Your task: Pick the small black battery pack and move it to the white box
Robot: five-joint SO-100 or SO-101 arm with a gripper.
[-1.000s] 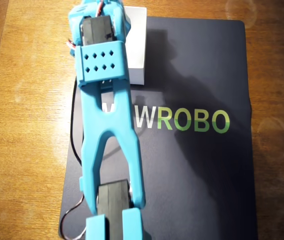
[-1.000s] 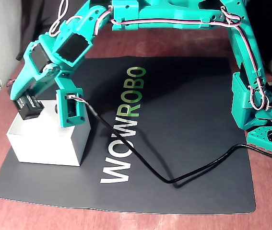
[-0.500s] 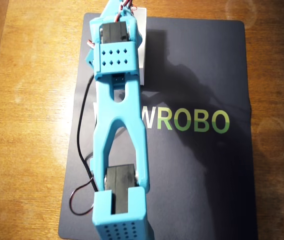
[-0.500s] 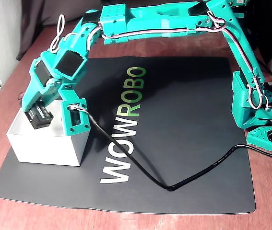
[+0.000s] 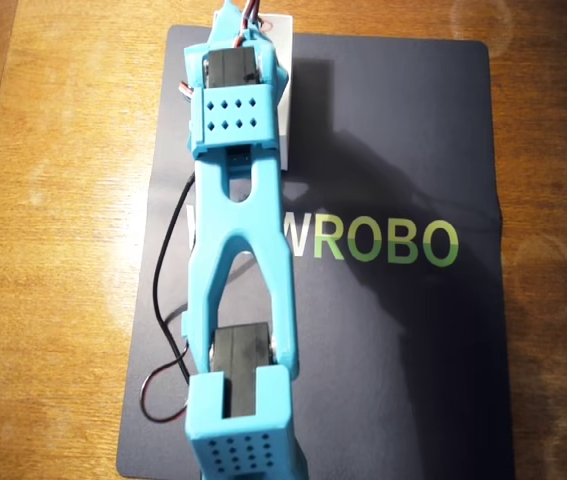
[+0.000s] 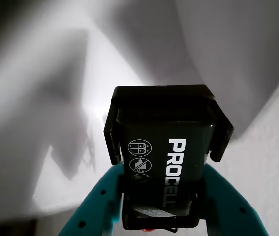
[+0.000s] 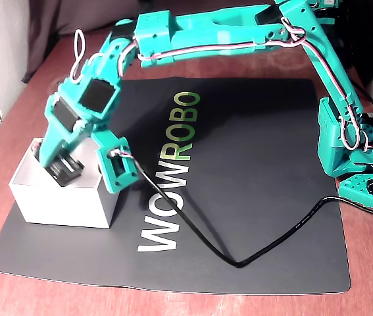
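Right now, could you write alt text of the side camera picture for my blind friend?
A teal robot arm reaches across a dark mat and lowers its gripper, holding a small black battery pack, into an open white box at the mat's left edge.

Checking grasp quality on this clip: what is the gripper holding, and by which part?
The gripper holds the small black battery pack by the two long sides near its wired end, inside the white box.

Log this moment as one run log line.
phase: placing | gripper: shut on battery pack | battery pack: lowered inside white box, not released | arm: reaching over black mat
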